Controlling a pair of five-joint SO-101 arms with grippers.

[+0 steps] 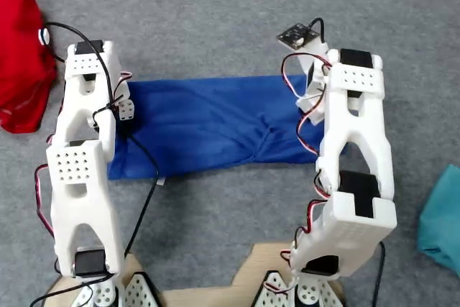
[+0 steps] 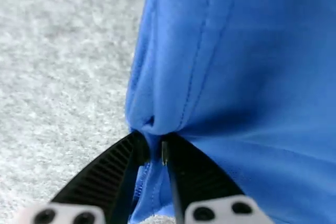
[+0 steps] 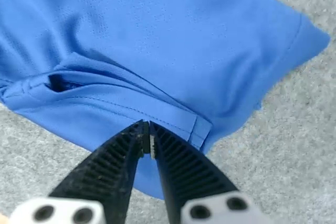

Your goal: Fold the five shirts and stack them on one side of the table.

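Left gripper [image 2: 155,149] pinches an edge of the blue shirt [image 1: 208,131]; right gripper is shut and empty above it. Overhead, a red shirt [image 1: 18,55] lies at ten o'clock and a teal shirt [image 1: 442,213] at four.

The high camera looks down over the table [image 1: 215,19] from well above and takes in the shirt [image 1: 208,124]. The left wrist camera sits just behind the left gripper [image 2: 156,153], facing along it, close to the cloth. The right wrist camera sits likewise behind the right gripper [image 3: 146,139]. All three share the shirt, each wrist view one end.
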